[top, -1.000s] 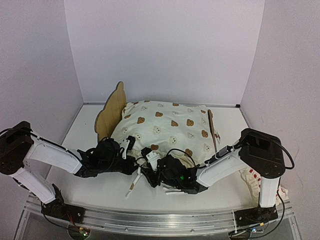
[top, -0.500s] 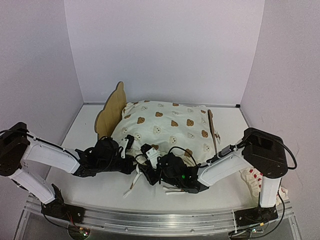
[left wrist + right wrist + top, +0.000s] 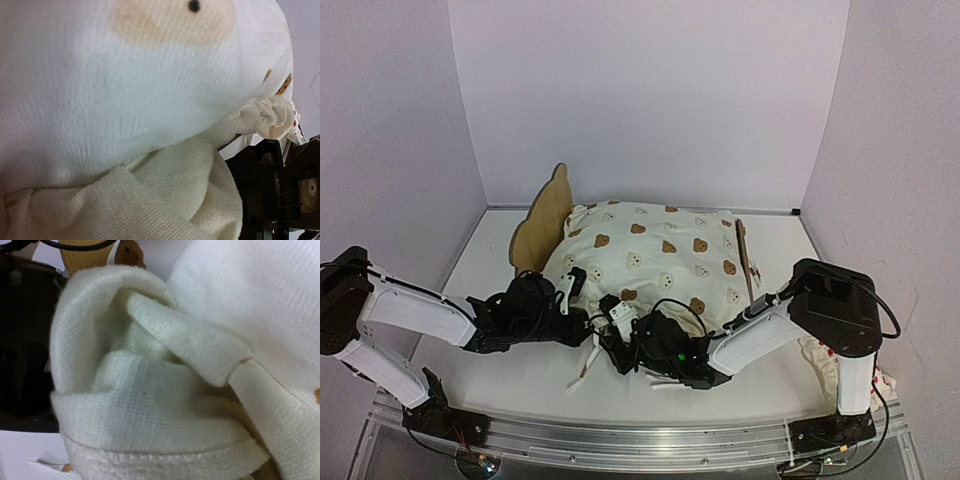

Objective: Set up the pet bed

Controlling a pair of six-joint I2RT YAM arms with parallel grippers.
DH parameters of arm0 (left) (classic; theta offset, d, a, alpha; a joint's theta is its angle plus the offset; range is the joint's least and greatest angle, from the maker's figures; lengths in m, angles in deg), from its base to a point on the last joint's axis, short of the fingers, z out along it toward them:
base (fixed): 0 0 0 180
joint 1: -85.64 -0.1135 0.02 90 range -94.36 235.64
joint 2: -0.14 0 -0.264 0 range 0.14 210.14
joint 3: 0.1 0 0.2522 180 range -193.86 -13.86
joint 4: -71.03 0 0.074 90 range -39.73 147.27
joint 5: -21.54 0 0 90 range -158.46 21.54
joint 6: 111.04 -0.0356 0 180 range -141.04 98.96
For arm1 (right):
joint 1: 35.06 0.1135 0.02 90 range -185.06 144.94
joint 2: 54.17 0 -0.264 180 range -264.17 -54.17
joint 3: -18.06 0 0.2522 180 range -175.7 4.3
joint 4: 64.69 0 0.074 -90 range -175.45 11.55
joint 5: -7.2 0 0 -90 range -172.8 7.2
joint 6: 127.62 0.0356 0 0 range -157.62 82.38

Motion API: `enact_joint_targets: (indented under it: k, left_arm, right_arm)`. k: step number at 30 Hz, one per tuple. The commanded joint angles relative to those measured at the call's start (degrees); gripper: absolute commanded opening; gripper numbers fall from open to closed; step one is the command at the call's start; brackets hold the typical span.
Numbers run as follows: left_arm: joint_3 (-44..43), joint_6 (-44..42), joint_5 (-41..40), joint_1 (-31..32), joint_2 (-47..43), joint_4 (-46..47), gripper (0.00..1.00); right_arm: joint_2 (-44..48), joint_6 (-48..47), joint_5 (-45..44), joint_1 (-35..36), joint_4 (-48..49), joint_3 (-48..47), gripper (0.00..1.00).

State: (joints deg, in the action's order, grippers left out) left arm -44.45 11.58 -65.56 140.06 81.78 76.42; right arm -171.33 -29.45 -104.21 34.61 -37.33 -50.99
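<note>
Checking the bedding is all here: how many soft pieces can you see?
2: the bear-print cushion on the pet bed; a red-dotted pillow beside the right arm's base. More may be hidden underneath.

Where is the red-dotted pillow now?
Top view: the red-dotted pillow lies at the near right, partly hidden by the right arm, beside the bear-print cushion.

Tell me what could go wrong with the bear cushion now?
The cushion lies puffed up over the wooden bed, so a tug at its near edge might drag it off. The left gripper and right gripper sit very close together and might bump. The loose ties beside them could snag.
</note>
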Motion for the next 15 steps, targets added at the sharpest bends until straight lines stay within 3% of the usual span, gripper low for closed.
enact_joint_targets:
  k: [1,15]
  left_arm:
    - [-0.75,-0.68,0.18,-0.33,-1.90,-0.59,0.00]
    - [-1.13,-0.91,0.62,-0.32,-1.75,-0.69,0.00]
  right_arm:
    - [-0.91,0.39,-0.57,-0.41,2.46,-2.89,0.33]
    - [-1.01,-1.24,-1.94,-0.41,3.88,-4.08,0.27]
